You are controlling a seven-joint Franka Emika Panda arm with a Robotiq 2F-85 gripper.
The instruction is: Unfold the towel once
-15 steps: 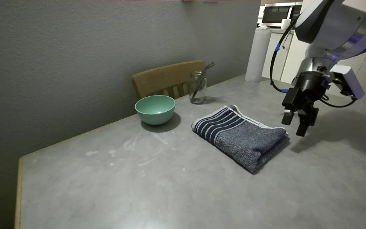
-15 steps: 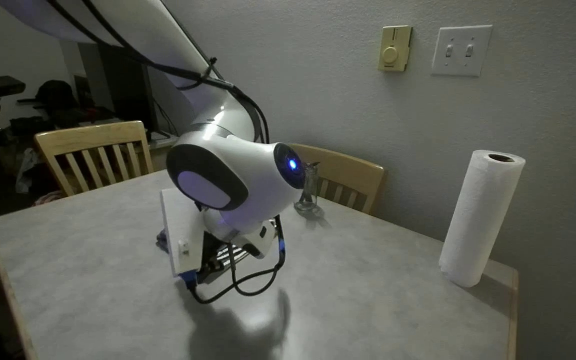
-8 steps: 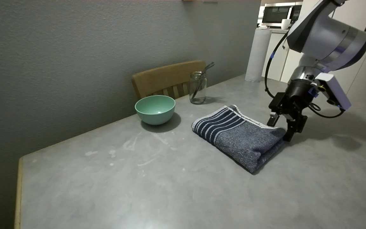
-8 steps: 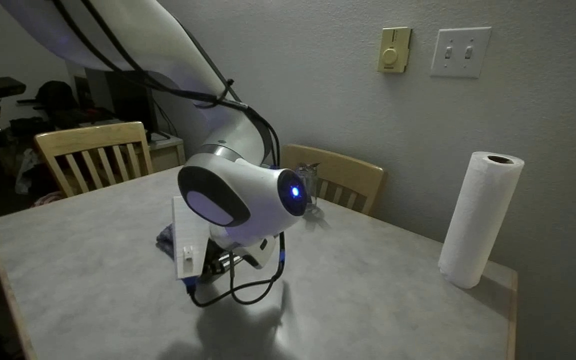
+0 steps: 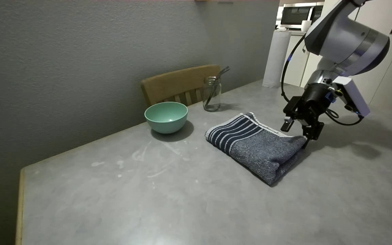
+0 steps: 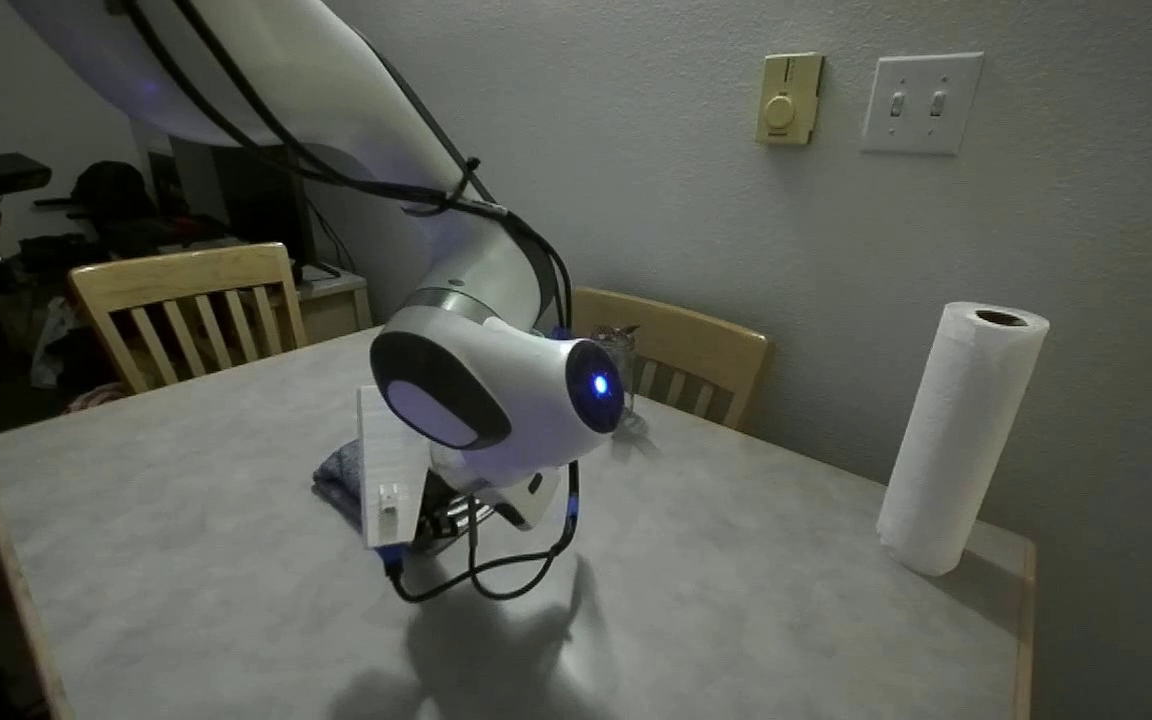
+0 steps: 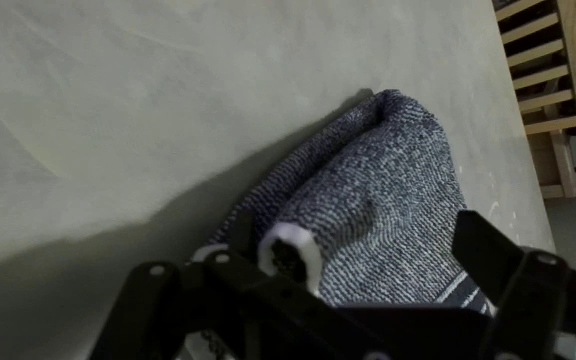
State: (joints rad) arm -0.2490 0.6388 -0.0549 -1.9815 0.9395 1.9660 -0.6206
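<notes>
The towel is dark blue-grey with pale stripes and a light hem. It lies folded on the table; most of it is hidden behind the arm in an exterior view. My gripper is open at the towel's near corner. In the wrist view the gripper has its fingers wide apart with the towel between and below them. The left finger is beside the looped white hem, near the gap between upper and lower layers. I cannot tell whether it is inside that gap. The other finger is over the towel's far side.
A green bowl and a glass jar with straws stand beyond the towel by the wall. A paper towel roll stands upright at the table's edge. A wooden chair is by the wall, another at the table's far end.
The arm has moved left in an exterior view, from beside the towel to its corner. One fingertip is now partly hidden behind that corner. The towel lies as before.
</notes>
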